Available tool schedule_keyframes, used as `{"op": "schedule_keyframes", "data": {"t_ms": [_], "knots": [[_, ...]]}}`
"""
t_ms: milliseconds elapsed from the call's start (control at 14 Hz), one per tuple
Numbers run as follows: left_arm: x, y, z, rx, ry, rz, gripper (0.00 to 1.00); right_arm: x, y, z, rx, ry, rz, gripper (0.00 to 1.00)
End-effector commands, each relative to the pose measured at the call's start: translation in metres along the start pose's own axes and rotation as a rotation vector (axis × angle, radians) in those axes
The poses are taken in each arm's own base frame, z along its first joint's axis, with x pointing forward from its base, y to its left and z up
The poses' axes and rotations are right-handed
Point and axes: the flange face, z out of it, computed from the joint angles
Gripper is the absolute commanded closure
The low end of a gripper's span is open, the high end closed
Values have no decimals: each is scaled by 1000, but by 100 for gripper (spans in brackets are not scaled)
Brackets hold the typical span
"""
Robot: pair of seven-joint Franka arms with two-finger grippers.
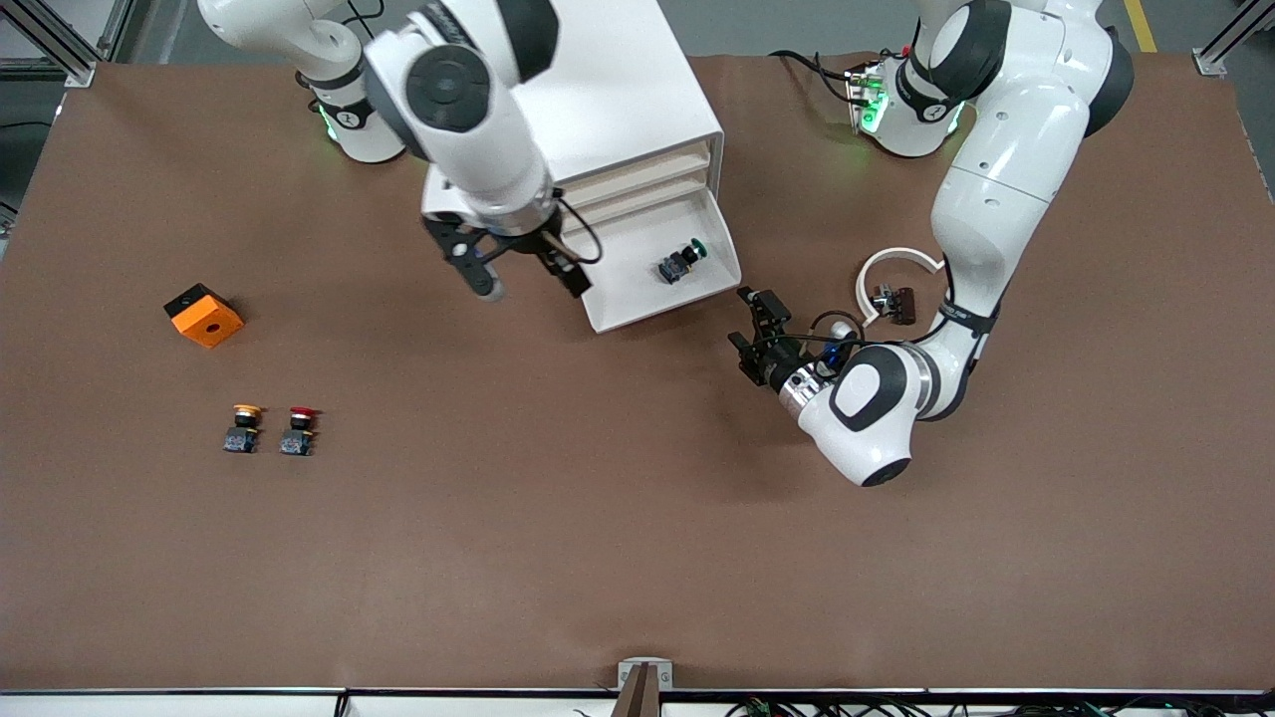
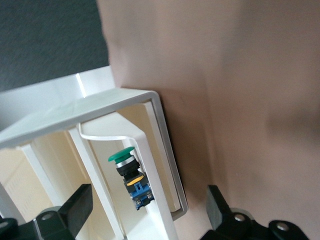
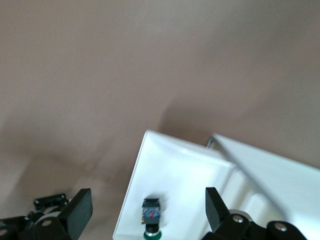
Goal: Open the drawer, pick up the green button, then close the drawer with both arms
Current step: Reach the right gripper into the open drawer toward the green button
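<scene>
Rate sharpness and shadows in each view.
Front view: sharp, even light, soft arm shadows on the table. Left wrist view: green button fairly crisp in the drawer, tabletop smeared. Right wrist view: soft throughout, button blurred.

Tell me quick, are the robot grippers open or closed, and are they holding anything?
Left gripper: open, holding nothing, beside the open drawer.
Right gripper: open, holding nothing, over the drawer's edge.

Button (image 3: 151, 220) cap cut off by right wrist view's edge; cabinet (image 1: 618, 90) top cropped.
</scene>
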Motion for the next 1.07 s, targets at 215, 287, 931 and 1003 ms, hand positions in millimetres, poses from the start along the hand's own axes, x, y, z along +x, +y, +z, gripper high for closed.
{"op": "schedule_keyframes", "data": {"t_ms": [215,287,931,1003], "knots": [[-3,-35,-38,-96,144,478,0,-61,-20,68,-31,11,-3,0],[0,-40,-48,-117,171,542,0,-65,-25,77,-20,17,13,0],[-16,-67,-118,-413,390,1100,0,-117,-33,181,-93,44,-24,0],[-17,-65,-121,-431,417,1163,0,-121,-34,187,-93,44,-30,0]]}}
